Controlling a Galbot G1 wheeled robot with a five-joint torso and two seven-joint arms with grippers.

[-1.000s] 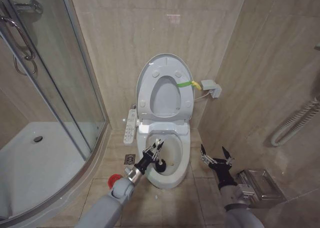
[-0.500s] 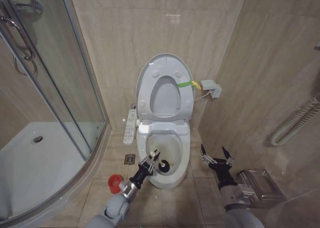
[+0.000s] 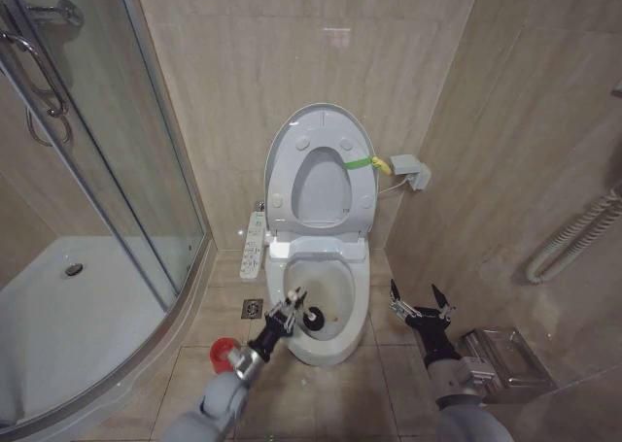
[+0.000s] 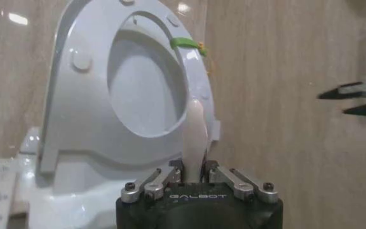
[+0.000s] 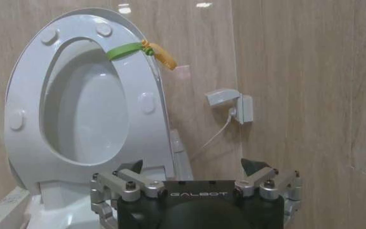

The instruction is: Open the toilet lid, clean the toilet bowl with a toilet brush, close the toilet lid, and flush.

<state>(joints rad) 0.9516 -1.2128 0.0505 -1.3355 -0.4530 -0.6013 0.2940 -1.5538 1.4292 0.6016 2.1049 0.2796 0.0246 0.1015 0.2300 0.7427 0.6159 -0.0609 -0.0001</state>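
Observation:
The toilet lid (image 3: 321,185) stands raised against the back wall, with a green-yellow strap (image 3: 362,161) at its edge. Below it lies the open toilet bowl (image 3: 356,285). My left gripper (image 3: 289,311) hovers over the bowl's near-left rim, shut on the pale handle (image 4: 196,133) of the toilet brush. The brush's dark head (image 3: 313,318) hangs inside the bowl. The left wrist view shows the left gripper (image 4: 194,168) clamped on the handle, with the lid (image 4: 145,90) behind. My right gripper (image 3: 420,306) waits open to the right of the bowl, and in its own view the right gripper (image 5: 192,167) faces the lid (image 5: 87,114).
A red cup (image 3: 224,353) sits on the floor left of the bowl, near a floor drain (image 3: 252,308). The button panel (image 3: 254,243) runs along the bowl's left side. A glass shower enclosure (image 3: 97,170) stands to the left. A metal box (image 3: 501,359) and hose (image 3: 573,233) are at the right wall.
My left gripper has drawn back and down toward the bowl's near-left rim with the brush. The brush head stays in the bowl. The right arm has not moved.

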